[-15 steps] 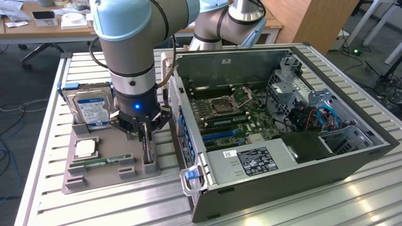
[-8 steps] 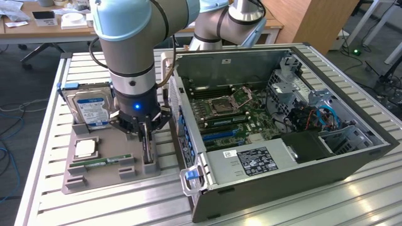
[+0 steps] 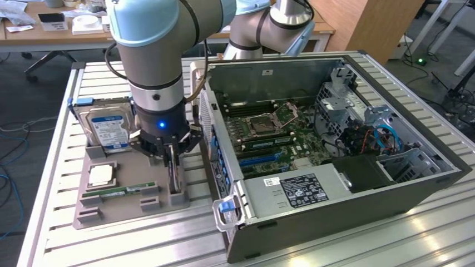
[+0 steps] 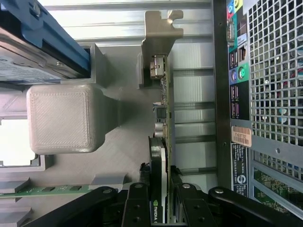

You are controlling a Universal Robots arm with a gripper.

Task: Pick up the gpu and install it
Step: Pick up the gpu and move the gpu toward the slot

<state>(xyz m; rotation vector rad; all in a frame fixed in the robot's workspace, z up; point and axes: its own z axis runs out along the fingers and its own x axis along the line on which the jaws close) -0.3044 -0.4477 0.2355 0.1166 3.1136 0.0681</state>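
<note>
The gripper (image 3: 172, 164) is in the lower left of the exterior view, down at the gray tray (image 3: 119, 208). Its black fingers (image 4: 136, 208) pinch the gpu (image 4: 165, 123). The gpu stands on its edge in the tray, just beside the open computer case (image 3: 334, 189).

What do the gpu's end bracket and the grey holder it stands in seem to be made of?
The gpu has an end bracket that is probably bare sheet metal: silver, dull sheen, thin, with a notched tab at its end. The grey holder is likely 3D-printed plastic, matte: a fine woven-looking texture covers its block face and the corners are rounded.
</note>
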